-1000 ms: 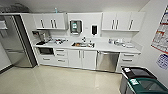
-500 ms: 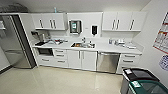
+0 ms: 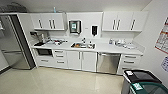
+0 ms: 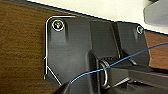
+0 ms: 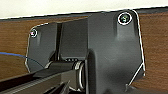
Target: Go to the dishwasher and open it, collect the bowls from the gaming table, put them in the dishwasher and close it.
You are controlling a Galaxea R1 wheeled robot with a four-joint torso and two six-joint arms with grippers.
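The dishwasher stood shut under the white counter, right of the sink and between white cabinet doors and a stack of drawers. Both wrist views looked past the robot's dark plates onto brown wood-grain; whether either gripper was open could not be told. No writing was legible on the wall posters.
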